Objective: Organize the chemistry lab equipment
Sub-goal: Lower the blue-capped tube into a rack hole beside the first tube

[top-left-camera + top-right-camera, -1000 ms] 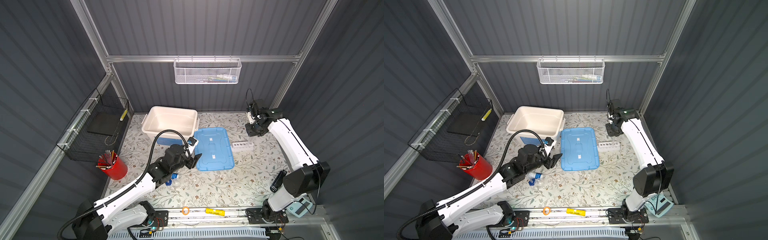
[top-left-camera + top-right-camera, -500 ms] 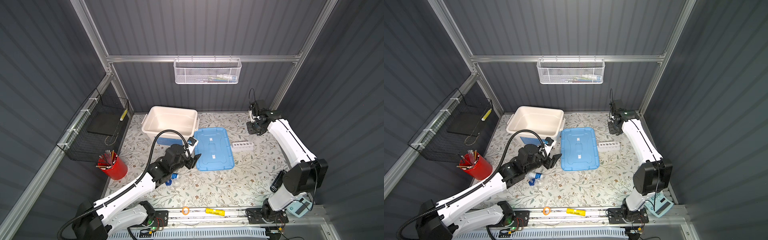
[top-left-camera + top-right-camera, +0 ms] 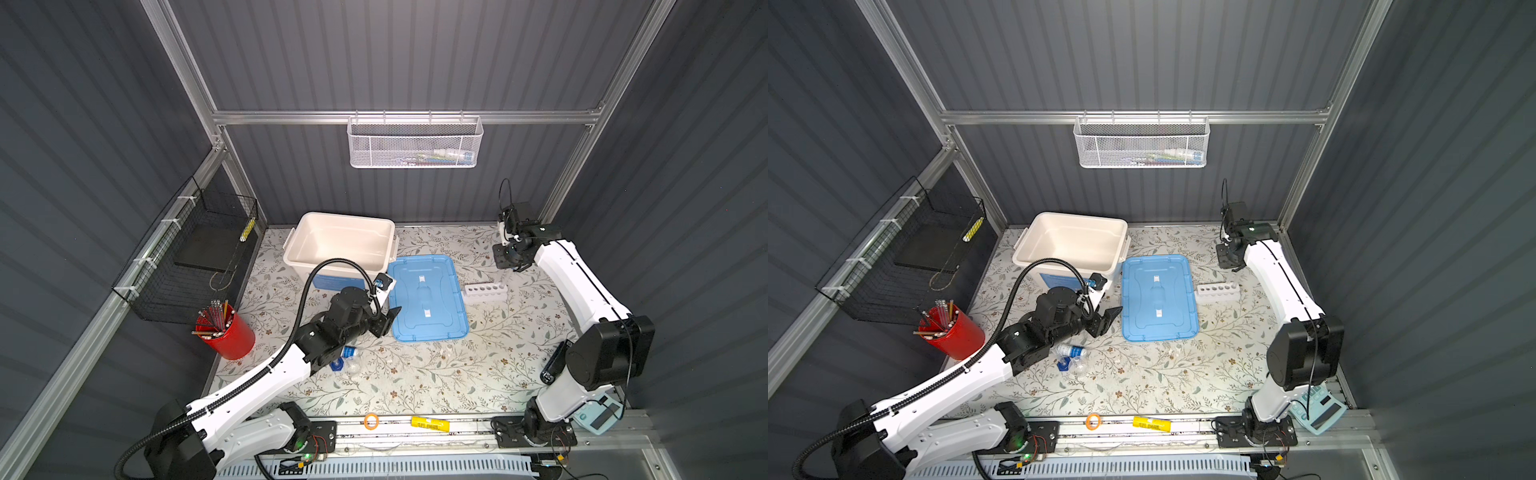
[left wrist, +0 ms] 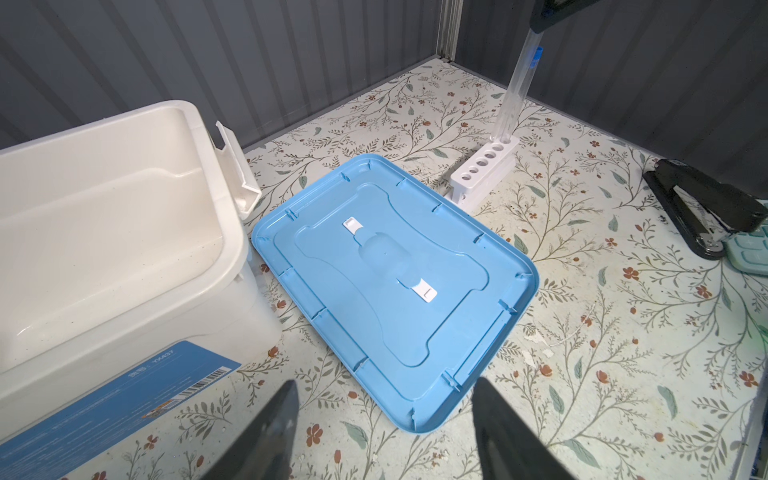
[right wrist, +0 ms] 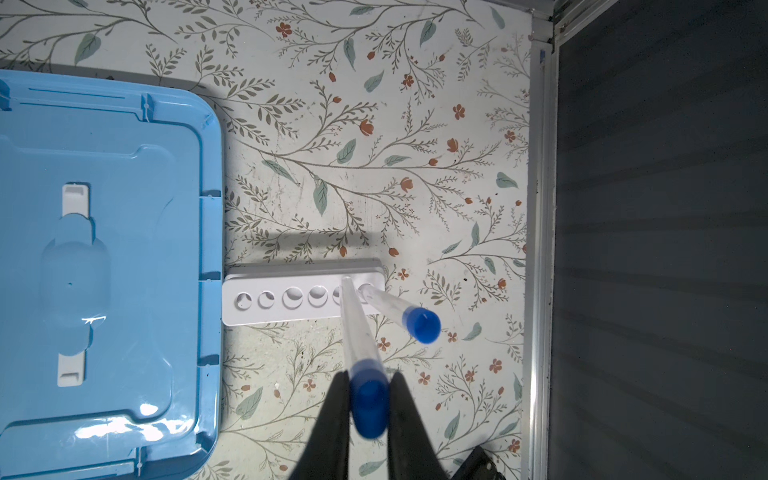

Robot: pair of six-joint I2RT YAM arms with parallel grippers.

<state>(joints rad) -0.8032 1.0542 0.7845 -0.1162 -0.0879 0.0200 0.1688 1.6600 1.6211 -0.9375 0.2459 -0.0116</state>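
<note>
Blue-capped tube (image 5: 360,332) is in the air over the white holed rack (image 5: 249,318), pinched at its cap end by the right fingers (image 5: 332,424), which are closed almost all the way on it. The lower tip hangs at the hole next to the end one. Whether it has gone in, I can't tell. The end hole is taken: a second capped tube (image 5: 395,309) stands there, cap up, close beside the held one.

Here's the danger as I read it. The grip is right at the top, so a slight tilt would swing the far tip wide, and it could come down on the rim between holes. Push down then and the light rack may skid on the counter (image 5: 415,166) or tip and spill the seated tube. That neighbour is close enough for descending fingers to clip its cap.

Farther out, the blue lid (image 5: 104,249) lies flat against or just beside the rack's other end, so there's no slack that way. The left fingers (image 4: 266,440) are spread wide and empty, hovering by the lid's near corner beside the white bin (image 4: 137,316). Near the left arm, a white blue-labelled bottle (image 3: 1071,351) and a round flask (image 3: 1080,366) lie waiting. The red cup (image 3: 963,338) and the calculator (image 3: 1316,409) sit well clear.
</note>
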